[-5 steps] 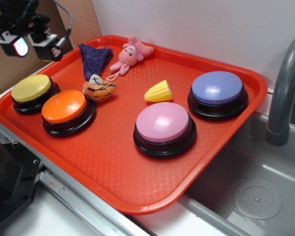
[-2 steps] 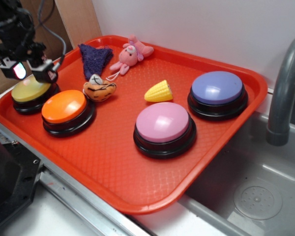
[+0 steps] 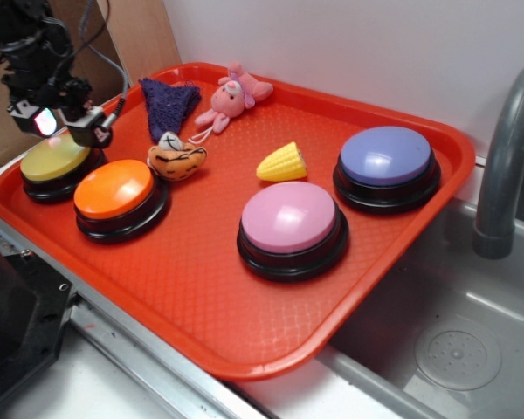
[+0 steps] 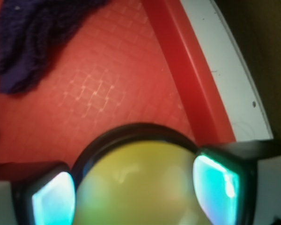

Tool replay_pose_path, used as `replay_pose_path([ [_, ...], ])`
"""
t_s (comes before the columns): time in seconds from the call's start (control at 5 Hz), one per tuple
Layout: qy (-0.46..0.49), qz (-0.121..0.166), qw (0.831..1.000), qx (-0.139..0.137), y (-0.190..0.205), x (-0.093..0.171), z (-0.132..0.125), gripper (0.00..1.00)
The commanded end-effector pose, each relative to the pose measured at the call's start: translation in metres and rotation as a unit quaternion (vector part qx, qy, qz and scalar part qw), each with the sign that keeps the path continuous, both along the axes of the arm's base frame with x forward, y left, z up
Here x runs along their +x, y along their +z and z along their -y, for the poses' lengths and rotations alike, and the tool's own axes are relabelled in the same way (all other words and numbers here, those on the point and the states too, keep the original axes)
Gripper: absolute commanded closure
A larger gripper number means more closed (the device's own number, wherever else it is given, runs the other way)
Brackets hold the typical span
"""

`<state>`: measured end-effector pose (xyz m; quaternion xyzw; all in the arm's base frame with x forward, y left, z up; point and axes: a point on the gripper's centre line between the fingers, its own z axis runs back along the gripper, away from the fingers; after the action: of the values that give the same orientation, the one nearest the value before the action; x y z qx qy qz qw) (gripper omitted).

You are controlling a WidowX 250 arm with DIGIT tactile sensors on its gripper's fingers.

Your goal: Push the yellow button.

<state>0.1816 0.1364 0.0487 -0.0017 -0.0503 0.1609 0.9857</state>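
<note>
Pincer (image 3: pixel 59 129) of mine hovers spread wide, empty, directly over the yellow button (image 3: pixel 54 157) at the red tray's (image 3: pixel 201 288) left end, beside the orange button (image 3: pixel 115 188). Its stiff, smooth dome likely wants pressing at centre.

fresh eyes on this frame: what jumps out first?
The red tray with four big dome buttons: yellow button and orange button at its left end, pink button in the middle, purple button to the right. Next, the gripper poised over the yellow button; in the wrist view its fingers flank the dome.
</note>
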Motion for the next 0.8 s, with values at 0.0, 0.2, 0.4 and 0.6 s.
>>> replay_pose_path([
  [0.0,-0.009,0.023,0.999,0.047,0.043,-0.004,-0.009,0.0],
  [0.2,-0.006,0.034,0.997,0.067,0.054,-0.004,-0.007,0.0],
  [0.4,-0.005,0.03,0.998,0.062,0.058,-0.001,-0.006,0.0],
  [0.6,0.005,0.037,0.998,0.048,0.062,-0.002,-0.01,0.0],
])
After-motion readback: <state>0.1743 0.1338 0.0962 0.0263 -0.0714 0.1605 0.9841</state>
